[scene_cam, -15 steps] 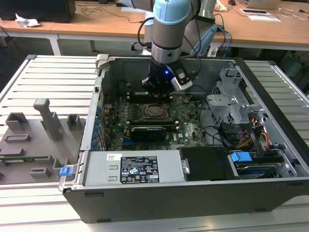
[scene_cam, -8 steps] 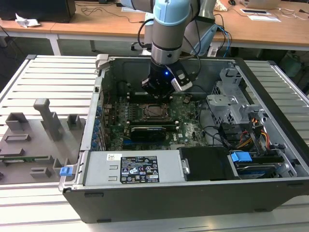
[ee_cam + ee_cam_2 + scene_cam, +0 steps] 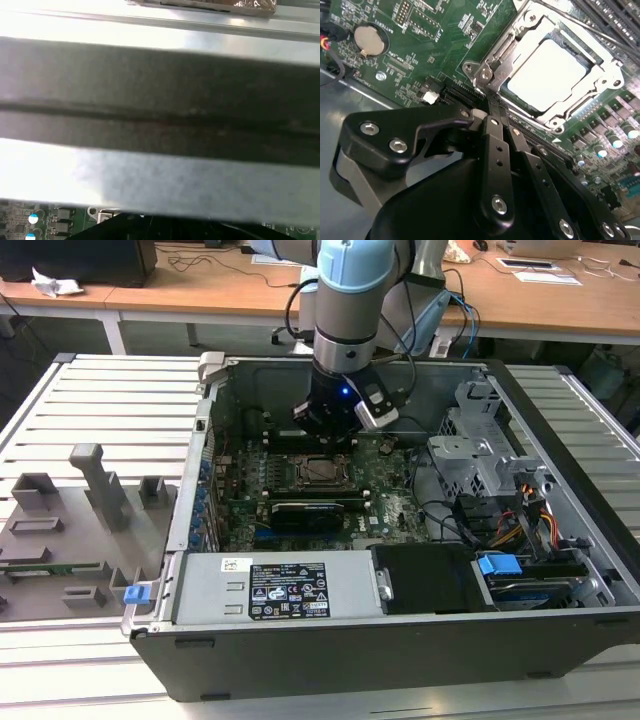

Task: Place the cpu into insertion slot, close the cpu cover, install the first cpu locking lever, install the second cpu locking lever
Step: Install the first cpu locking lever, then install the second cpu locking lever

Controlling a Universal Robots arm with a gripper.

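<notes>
Above the insertion slot (image 3: 322, 471) the open computer case (image 3: 560, 440) leaves clear room from the top. The end effector (image 3: 325, 428) hangs just past the slot's far edge. The black expansion card (image 3: 315, 511) stands close on the near side, the metal drive cage (image 3: 480, 455) on the exterior view's right.

In the second wrist view the cpu cover (image 3: 517, 37) lies flat around the cpu (image 3: 547, 75).

Even overhead light; glare whitens the cpu (image 3: 547, 75); first wrist view blurred
</notes>
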